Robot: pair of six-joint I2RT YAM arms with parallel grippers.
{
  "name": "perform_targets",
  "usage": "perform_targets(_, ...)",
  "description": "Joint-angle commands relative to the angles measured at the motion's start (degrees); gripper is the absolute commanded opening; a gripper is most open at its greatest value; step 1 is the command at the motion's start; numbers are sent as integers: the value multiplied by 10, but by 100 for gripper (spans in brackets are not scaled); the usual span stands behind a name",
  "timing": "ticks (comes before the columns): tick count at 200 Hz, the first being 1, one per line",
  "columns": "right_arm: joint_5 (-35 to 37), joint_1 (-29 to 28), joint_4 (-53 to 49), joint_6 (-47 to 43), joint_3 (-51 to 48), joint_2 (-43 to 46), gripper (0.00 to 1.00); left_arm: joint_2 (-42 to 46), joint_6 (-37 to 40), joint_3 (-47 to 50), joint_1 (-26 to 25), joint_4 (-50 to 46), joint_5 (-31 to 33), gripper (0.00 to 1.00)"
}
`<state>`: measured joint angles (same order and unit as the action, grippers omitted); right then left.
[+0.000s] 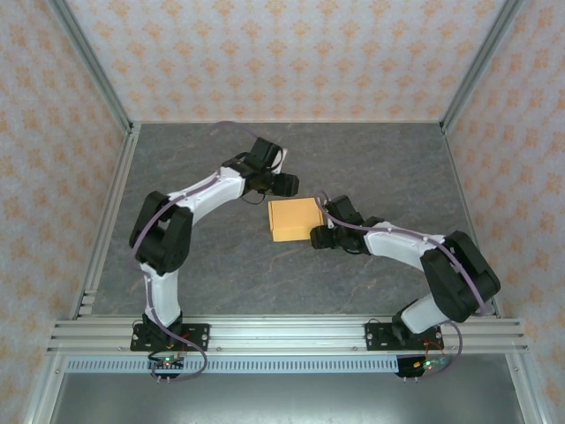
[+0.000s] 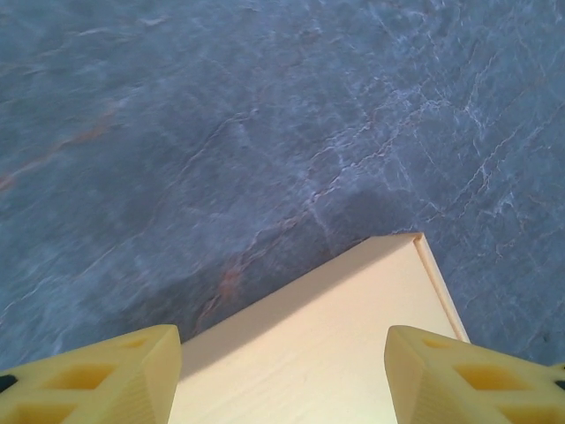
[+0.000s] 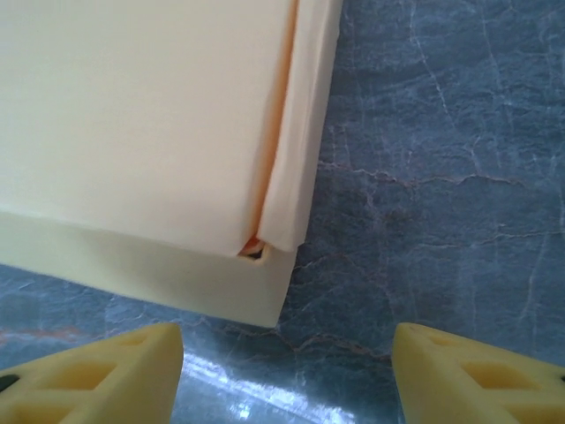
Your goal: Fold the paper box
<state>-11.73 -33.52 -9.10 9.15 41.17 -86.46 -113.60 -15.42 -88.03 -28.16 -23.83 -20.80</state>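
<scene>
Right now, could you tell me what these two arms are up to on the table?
They are folding a paper box, which lies on the table between them, already closed into a flat rectangle. Neither arm holds anything: the left gripper hangs open over a far corner, and the right gripper hangs open by the near right corner. There one edge flap looks slightly lifted, with a small gap.

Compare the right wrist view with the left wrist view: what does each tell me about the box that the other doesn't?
Right wrist view: the paper box shows its near side wall and a flap seam with a small gap at the corner. Left wrist view: its flat top runs to a far corner, with a shadow beyond. Both: tan box, grey marbled table, left claw and right claw open, holding nothing.
</scene>
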Motion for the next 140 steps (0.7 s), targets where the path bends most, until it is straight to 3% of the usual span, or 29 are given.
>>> perform_targets(1,32,-2,40,18,-4,-21,63,-53,66,-67,0,-92,-20,62)
perform_targets(46,27,-3,87,31,7,-57,58,-138,111,-158,0,-160,-80,60)
perform_targets(140,27,-15,191,50,44,-139,42,-180,104,-153,-22,-147,-151,49)
